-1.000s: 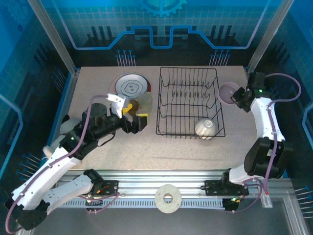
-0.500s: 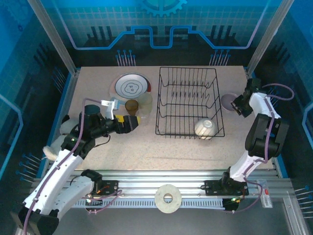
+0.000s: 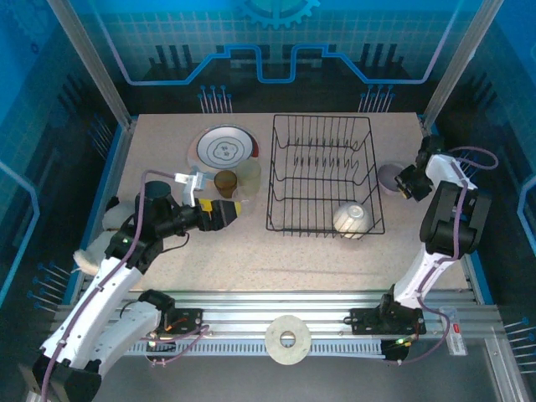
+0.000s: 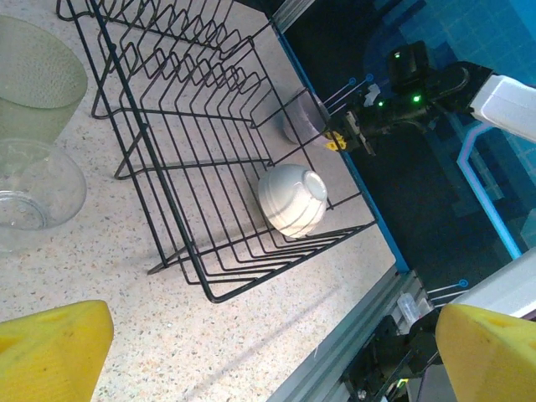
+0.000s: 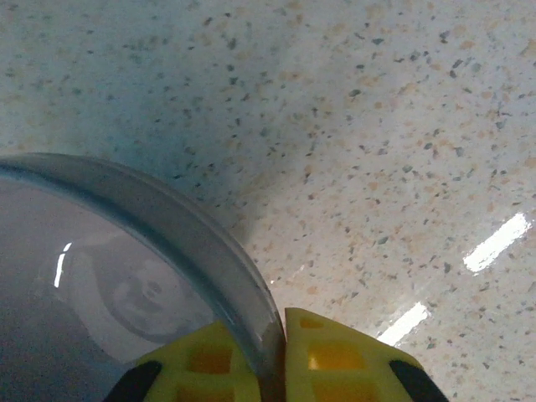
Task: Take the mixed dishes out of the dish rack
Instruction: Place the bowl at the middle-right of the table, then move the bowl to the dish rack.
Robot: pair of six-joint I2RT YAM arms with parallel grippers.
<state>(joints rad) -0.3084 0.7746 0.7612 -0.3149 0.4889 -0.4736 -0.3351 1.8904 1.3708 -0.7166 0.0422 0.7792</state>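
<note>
The right tool, clenched on the lavender bowl by its rim, has lowered it toward the table beside the dish rack; one white bowl remains inside.

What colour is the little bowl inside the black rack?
It's white. The bowl shows best in the left wrist view.

I see the speckled counter carrying a black wire rack center-right and a plate left of it. Brown cup, pale cup and clear glass sit between them.
</note>
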